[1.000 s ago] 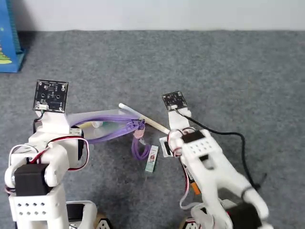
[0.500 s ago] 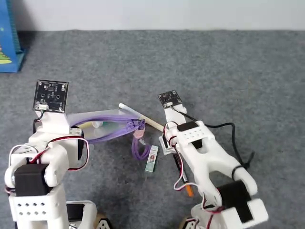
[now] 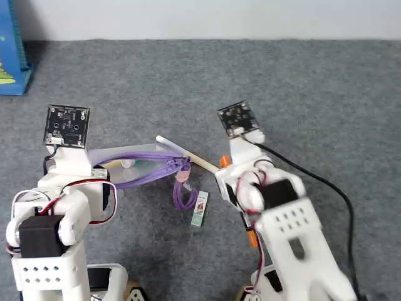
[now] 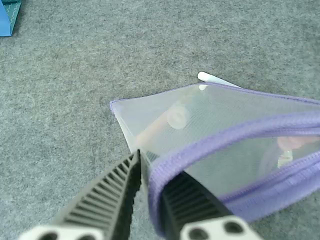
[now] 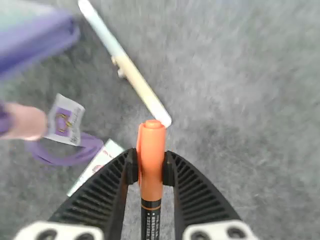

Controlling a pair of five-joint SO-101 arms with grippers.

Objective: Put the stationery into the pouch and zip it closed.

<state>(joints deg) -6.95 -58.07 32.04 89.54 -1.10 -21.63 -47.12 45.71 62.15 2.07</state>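
Note:
A clear pouch (image 3: 135, 164) with a purple zipper hangs off the carpet, pinched at one end by my left gripper (image 4: 150, 177), which is shut on its purple zipper edge (image 4: 240, 135). The pouch's mouth faces the right arm, with a purple wrist loop (image 3: 183, 195) and a tag (image 3: 200, 209) below it. My right gripper (image 5: 150, 160) is shut on an orange marker (image 5: 150, 150), its cap pointing toward a cream pen (image 5: 125, 62) on the carpet. The marker's cap (image 3: 224, 161) shows beside the pen (image 3: 188, 156) just right of the pouch mouth.
Grey carpet (image 3: 301, 88) covers the table, with open room at the back and right. A blue box (image 3: 12, 56) stands at the far left edge. The right arm's black cable (image 3: 326, 185) trails to the right.
The right arm has swung and lifted, bringing the orange marker's tip forward near the pen and the pouch mouth. The left arm and pouch have stayed still.

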